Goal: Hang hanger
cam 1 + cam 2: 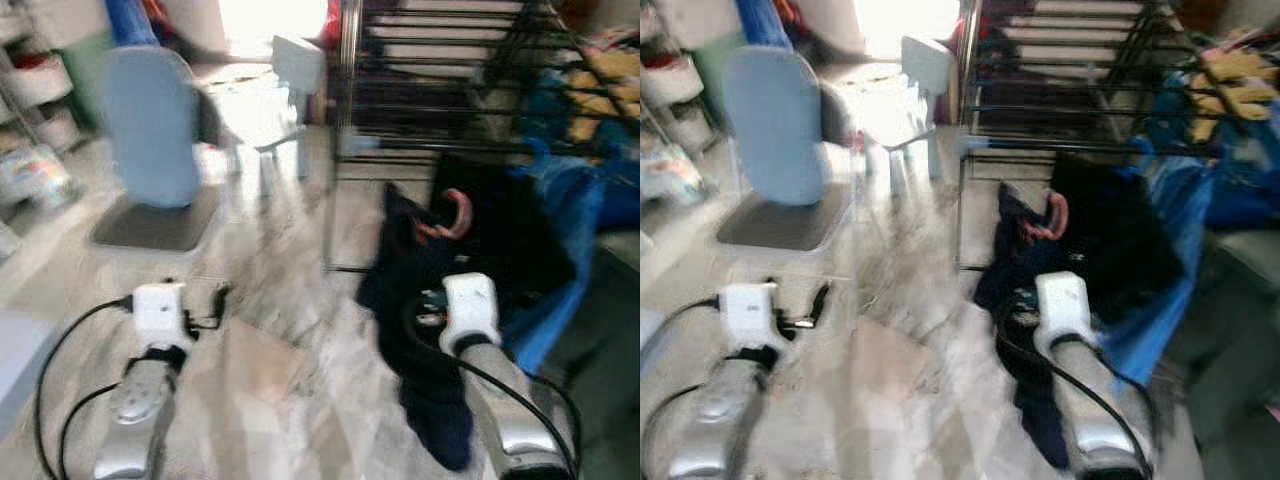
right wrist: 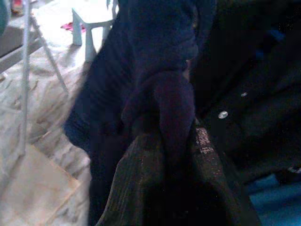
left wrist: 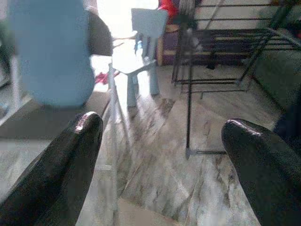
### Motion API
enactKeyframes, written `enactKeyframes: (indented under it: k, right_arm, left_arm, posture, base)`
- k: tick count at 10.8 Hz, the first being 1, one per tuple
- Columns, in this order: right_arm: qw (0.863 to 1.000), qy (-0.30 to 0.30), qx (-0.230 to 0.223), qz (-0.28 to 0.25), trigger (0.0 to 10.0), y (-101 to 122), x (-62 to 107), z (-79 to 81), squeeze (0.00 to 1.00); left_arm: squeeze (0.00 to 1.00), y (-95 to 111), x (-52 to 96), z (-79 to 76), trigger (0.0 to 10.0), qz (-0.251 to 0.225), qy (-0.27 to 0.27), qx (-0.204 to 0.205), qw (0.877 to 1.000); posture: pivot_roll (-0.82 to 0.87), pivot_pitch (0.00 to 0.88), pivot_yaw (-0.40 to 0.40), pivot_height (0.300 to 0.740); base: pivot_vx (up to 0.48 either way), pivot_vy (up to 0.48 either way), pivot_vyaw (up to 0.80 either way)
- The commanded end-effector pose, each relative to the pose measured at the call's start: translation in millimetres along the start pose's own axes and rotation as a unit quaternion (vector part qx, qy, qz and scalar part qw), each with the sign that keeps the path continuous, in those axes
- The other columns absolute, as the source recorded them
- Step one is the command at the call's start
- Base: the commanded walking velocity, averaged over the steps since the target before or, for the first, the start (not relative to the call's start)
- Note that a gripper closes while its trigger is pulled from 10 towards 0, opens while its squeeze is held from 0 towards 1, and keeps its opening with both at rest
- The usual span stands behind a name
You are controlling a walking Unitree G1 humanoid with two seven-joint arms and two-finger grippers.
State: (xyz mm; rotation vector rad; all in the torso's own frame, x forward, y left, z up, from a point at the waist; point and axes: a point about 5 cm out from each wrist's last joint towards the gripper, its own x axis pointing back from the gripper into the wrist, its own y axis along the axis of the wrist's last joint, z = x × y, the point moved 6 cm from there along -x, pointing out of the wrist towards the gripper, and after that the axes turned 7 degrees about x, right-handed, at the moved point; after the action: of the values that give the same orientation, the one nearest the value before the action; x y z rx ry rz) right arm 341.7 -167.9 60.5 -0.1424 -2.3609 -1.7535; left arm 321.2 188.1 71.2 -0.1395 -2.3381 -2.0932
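**Operator:** Report the state of each tool.

**Technician:** The right tool (image 1: 440, 262) is clenching a dark navy garment (image 1: 415, 330). The right wrist view is showing the cloth bunched between the black fingers (image 2: 141, 188). A pink hanger hook (image 1: 455, 215) is rising out of the top of the garment, just beyond the tool. The left tool (image 1: 215, 305) is standing released; the left wrist view is showing its two fingers (image 3: 70, 160) well apart with nothing between them, over the marble floor (image 1: 290, 330).

**Operator:** Where is the hanging point lying from the loaded tool?

**Technician:** The metal drying rack (image 1: 440, 90) is standing ahead of the right tool and above it, its horizontal rails running across the view. The hanger hook is pointing upward towards those rails. The garment is trailing down from the tool towards the floor, so the long axis of the load is roughly vertical. Both eye views are blurred, so I cannot tell the gap between hook and rail.

**Operator:** Which arm is nearer?

**Technician:** The right arm. The left tool is hanging well apart from the rack, nearer the blue chair (image 1: 150, 125) and the white stool (image 1: 285, 85). In my judgement, the coming move is calling for a lift forward to a rail.
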Motion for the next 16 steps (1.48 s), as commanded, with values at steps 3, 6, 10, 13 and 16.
enactKeyframes:
  k: [3,6,10,13,16]
  right_arm:
    - [1.000,-0.020,0.006,-0.013,10.0,6,2.1,-13.8,0.00]
    - [1.000,-0.010,0.006,-0.013,10.0,5,2.6,-9.4,0.00]
    - [1.000,-0.004,0.002,-0.010,10.0,4,2.9,-4.6,0.00]
    - [1.000,-0.004,0.004,-0.008,10.0,2,2.8,-4.8,0.00]
    - [1.000,-0.005,0.010,-0.002,10.0,1,2.3,-4.5,0.00]
  left_arm:
    - [0.00,2,-6.0,-12.9,10.0,-0.004,-0.018,-0.002,1.000]
    - [0.00,1,-10.4,-12.8,10.0,0.001,-0.018,0.011,1.000]
    - [0.00,0,-12.2,-14.1,10.0,0.006,-0.026,0.013,1.000]
    - [0.00,0,-14.3,-18.8,10.0,0.008,-0.034,0.007,0.999]
    - [0.00,-7,-14.1,-23.2,10.0,0.025,-0.036,0.024,0.999]
  posture:
    - [-0.14,0.000,0.022,0.740]
    - [-0.14,0.000,0.022,0.740]
    - [-0.14,0.000,0.027,0.740]
    - [-0.14,0.000,0.030,0.740]
    - [-0.14,0.000,0.027,0.740]
  base:
    - [0.453,0.000,0.00]
    - [0.390,0.213,0.00]
    - [0.330,0.349,0.00]
    - [0.320,0.359,0.00]
    - [0.000,0.000,0.00]
